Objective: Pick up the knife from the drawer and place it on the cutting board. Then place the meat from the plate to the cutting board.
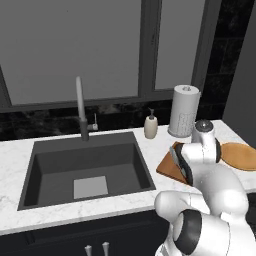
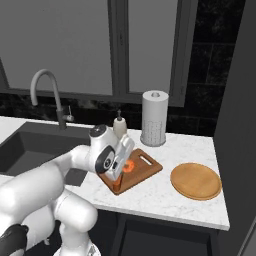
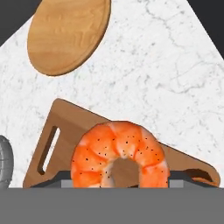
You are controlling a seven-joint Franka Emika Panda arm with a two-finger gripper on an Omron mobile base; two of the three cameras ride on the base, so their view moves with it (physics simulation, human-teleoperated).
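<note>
In your hand view, the cutting board [image 3: 65, 127] spans the lower frame, slot handle at lower left. The meat [image 3: 120, 155] sits low centre, over the board, between the gripper [image 3: 120, 181] fingers; you can't tell whether they clamp it. The plate [image 3: 68, 33] lies upper left.

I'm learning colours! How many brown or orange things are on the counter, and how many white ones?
Brown or tan: 2, the cutting board and the plate
Orange-red: 1, the meat
Whitish: 2, the paper towel roll and the soap bottle
Total: 5
</note>
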